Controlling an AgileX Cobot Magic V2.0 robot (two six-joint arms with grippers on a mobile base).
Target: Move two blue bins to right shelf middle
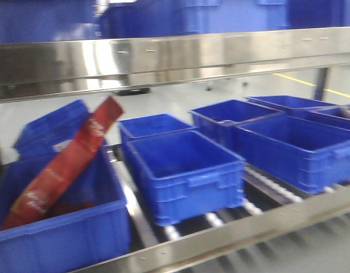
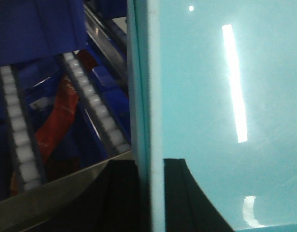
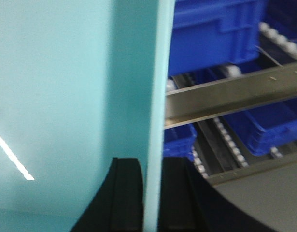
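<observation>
At the shelf front, the left tool was clamped on one wall of a pale blue bin, the right tool on the opposite wall. The bin hung just before the roller shelf, crowded with dark blue crates. My worry: uneven pull could twist the thin walls loose, or the bin could strike the steel rail.

Dark blue crates sit on roller shelf; red package leans in one.
</observation>
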